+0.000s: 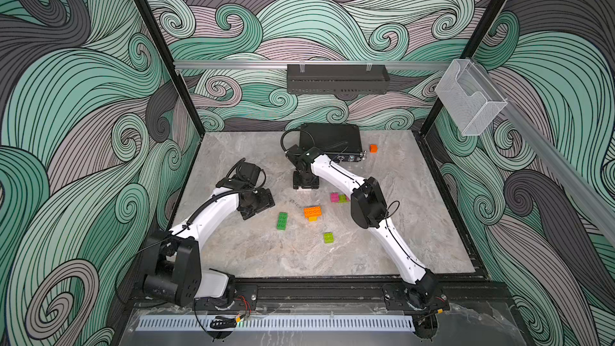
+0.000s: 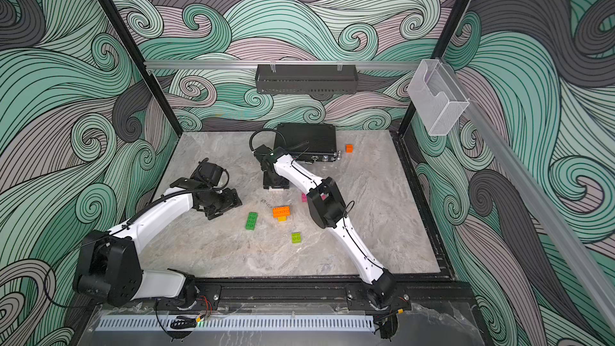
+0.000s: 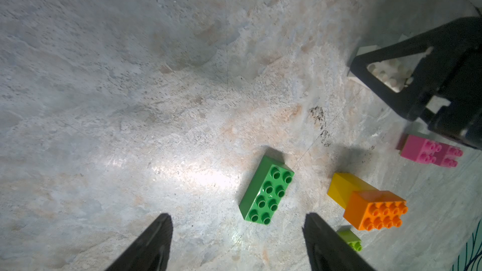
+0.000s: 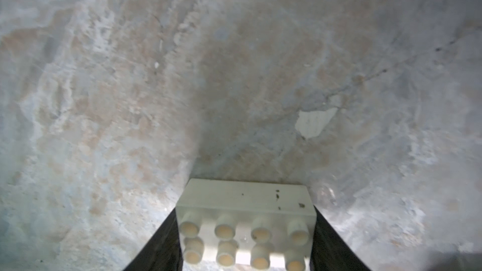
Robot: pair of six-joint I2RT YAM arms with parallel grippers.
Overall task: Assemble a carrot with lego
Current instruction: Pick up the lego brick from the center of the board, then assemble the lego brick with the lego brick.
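I had the right gripper (image 4: 245, 211) down over the white brick (image 4: 245, 195), which looked to be resting on the table (image 4: 130, 100) toward the far middle. The brick's long axis ran straight across the gap, and the fingers (image 4: 167, 243) sat against its two short ends. I judged that a grip, with the lift not yet made. The carrot (image 1: 312, 213), so far an orange brick (image 1: 312, 211) seated on a yellow brick (image 1: 312, 219), lay apart, nearer the robot's base, so the carry would run back that way. My left gripper (image 3: 237, 216) hung spread and empty, the dark green brick (image 3: 267, 190) just ahead of its tips, lengthwise along their pointing
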